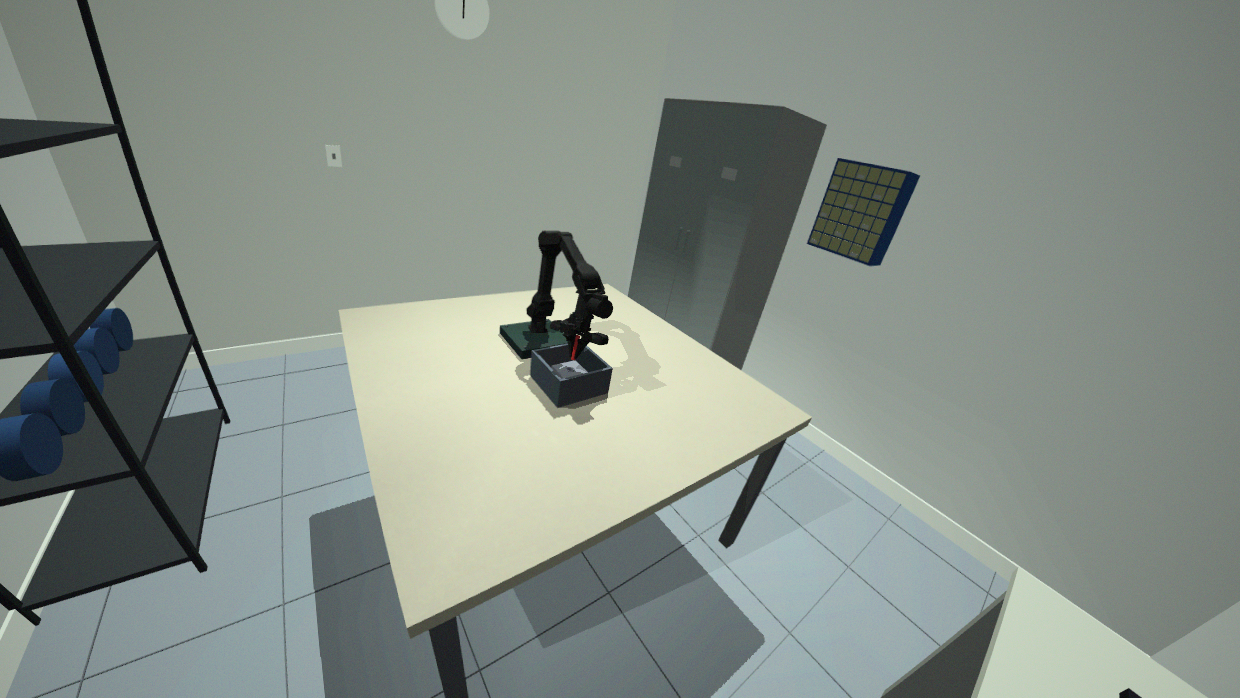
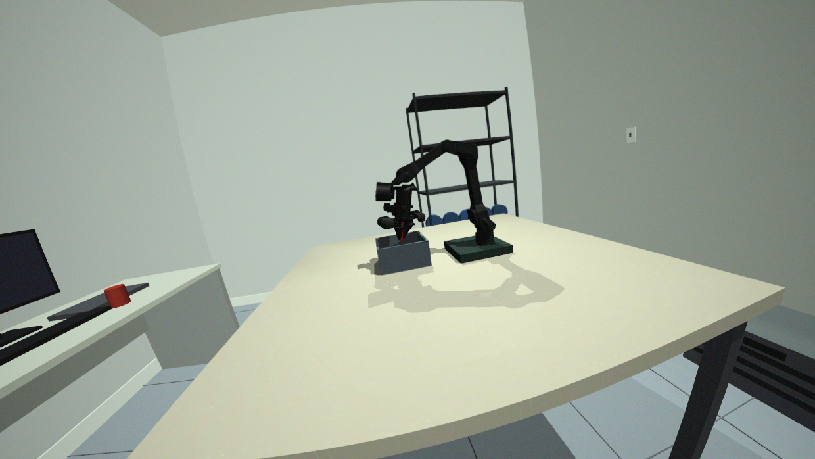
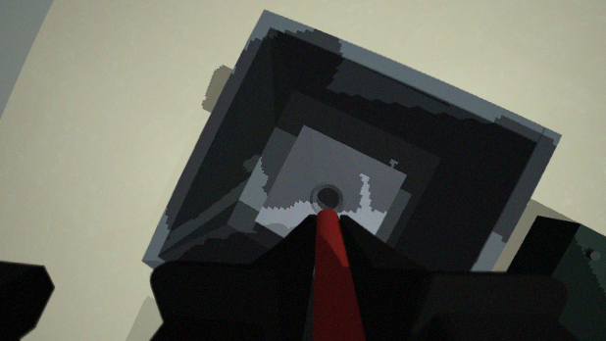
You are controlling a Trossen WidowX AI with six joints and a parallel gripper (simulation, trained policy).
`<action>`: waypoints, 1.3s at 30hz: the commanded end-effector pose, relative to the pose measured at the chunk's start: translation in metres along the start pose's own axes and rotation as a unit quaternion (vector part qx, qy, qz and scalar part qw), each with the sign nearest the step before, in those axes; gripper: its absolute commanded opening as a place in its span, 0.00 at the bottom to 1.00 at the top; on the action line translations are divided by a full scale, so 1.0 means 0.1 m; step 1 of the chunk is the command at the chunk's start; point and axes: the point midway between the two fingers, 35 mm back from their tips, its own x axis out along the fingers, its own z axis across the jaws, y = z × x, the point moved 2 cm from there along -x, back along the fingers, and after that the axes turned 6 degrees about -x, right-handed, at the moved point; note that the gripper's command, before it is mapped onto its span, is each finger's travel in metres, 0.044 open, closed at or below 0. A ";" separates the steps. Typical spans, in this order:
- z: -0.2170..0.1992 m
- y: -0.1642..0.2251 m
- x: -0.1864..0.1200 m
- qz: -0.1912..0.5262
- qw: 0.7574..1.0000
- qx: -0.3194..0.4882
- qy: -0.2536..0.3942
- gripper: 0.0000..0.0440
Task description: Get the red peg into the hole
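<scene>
My gripper is shut on the red peg, with its fingertips at the open top of the box. The peg leans slightly in the top and exterior views. The dark blue-grey box stands on the table. The light grey plate lies on its bottom. In the wrist view the round hole in the plate shows just beyond the peg's tip. The peg's height above the plate cannot be told exactly; the fingers hide part of the plate.
The arm's dark green base stands close beside the box on the pale table. The box walls surround the plate. A shelf rack, a cabinet and a desk stand away from the table.
</scene>
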 end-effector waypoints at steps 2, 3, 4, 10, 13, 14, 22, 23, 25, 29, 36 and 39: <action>-0.01 -0.07 0.14 0.014 1.000 -0.019 -0.003 0.00; -0.01 -0.07 0.17 0.017 1.000 -0.024 -0.003 0.00; -0.02 -0.07 0.20 0.021 0.999 -0.028 -0.003 0.00; -0.05 -0.03 0.36 0.045 0.997 -0.056 -0.004 0.06; -0.05 -0.02 0.43 0.057 0.996 -0.065 -0.004 0.21; -0.05 -0.02 0.45 0.060 0.996 -0.066 -0.004 0.27; -0.03 -0.21 0.41 0.064 0.995 -0.077 -0.005 0.41; -0.01 -0.23 0.39 0.064 0.995 -0.078 -0.008 0.43; 0.03 -0.28 0.36 0.067 0.995 -0.078 -0.013 0.48; 0.10 -0.35 0.32 0.077 0.994 -0.076 -0.018 0.70; 0.27 -0.49 0.23 0.096 0.992 -0.071 -0.038 1.00; 0.35 -0.54 0.20 0.104 0.991 -0.072 -0.048 1.00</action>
